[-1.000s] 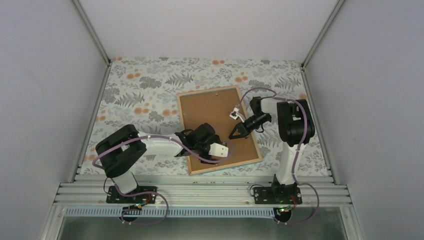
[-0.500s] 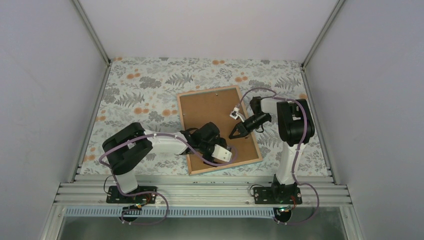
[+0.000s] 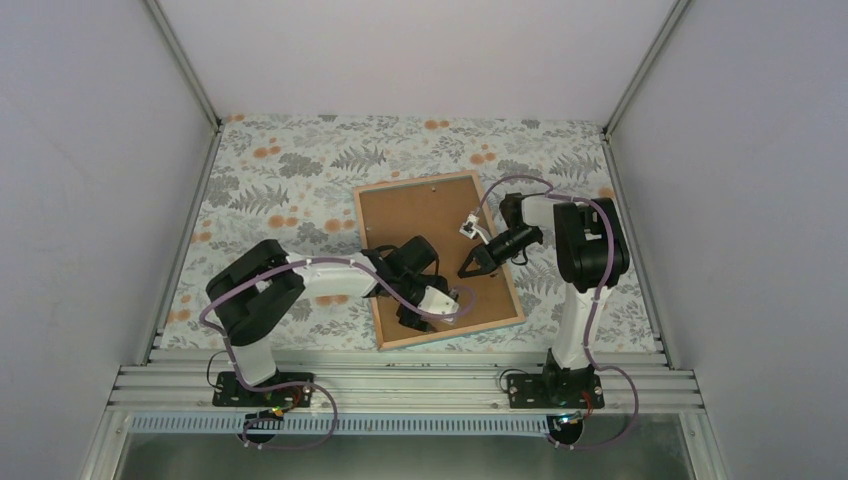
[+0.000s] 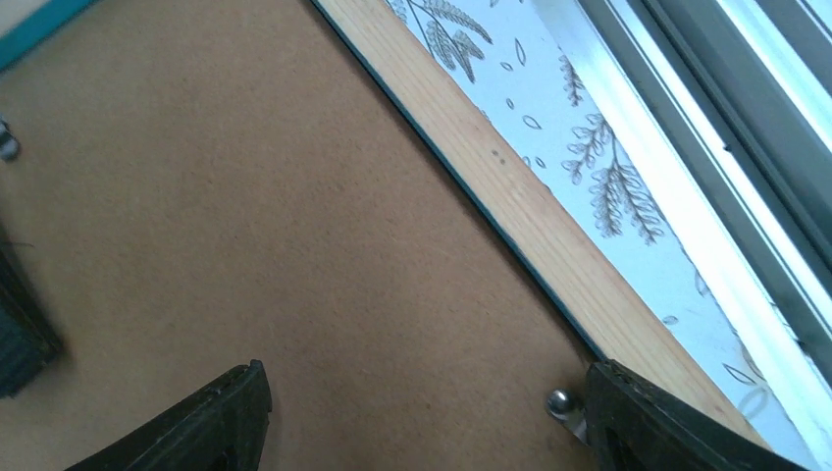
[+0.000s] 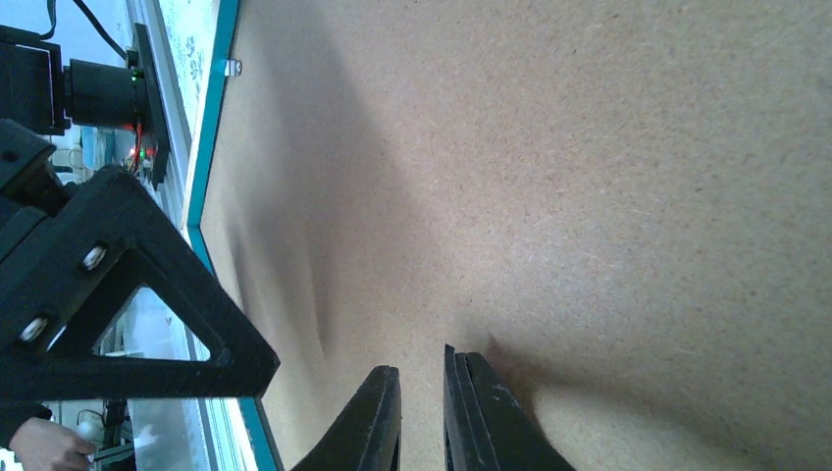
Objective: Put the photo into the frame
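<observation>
A cloth (image 3: 290,170) printed with grey ferns and orange blooms lies spread to the left of, beyond and to the right of both pairs of jaws. Plain pale grey walls close it in: a left wall (image 3: 90,170) well left of the left jaws, a back wall (image 3: 420,50) far beyond both, and a right wall (image 3: 750,170) right of the right jaws. Metal posts (image 3: 185,65) rise in the far corners. A ribbed metal rail (image 3: 400,385) runs nearer than the jaws. The light is even and the shadows are soft.

the brown backing board (image 5: 589,196) is seen filling most of the view. at 6 o'clock the right gripper (image 5: 422,378) is set tips-first against it, its fingers nearly together with only a slit between. the frame (image 5: 211,128) is shown as a teal edge from 11 to 7 o'clock, with a triangular finger (image 5: 186,270) of the left gripper at 9 o'clock
</observation>
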{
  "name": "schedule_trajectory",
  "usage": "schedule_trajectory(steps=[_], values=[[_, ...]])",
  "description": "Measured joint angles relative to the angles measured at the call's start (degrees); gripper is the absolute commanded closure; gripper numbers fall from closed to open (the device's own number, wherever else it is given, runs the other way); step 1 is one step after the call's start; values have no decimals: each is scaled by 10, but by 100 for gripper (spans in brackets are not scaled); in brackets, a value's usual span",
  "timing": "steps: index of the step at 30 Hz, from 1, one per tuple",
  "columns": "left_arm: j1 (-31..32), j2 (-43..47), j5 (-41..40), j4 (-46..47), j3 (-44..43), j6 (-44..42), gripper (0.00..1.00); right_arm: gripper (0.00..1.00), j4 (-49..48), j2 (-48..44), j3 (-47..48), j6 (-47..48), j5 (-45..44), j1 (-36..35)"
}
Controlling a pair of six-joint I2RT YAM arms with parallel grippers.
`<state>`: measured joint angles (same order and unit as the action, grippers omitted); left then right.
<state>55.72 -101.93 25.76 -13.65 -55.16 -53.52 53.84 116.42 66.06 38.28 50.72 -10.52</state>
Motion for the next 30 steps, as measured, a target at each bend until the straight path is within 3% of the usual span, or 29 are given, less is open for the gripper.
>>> schedule_trajectory(steps=[8,16,30], values=[[-27,5,21,-72,-21,44,19,82,10,-6,4,7,2,0],[-96,46,21,-92,-49,67,19,83,17,-21,10,11,-25,1],[-33,20,-33,-81,-13,63,19,84,-14,-36,-29,-19,-11,-13]])
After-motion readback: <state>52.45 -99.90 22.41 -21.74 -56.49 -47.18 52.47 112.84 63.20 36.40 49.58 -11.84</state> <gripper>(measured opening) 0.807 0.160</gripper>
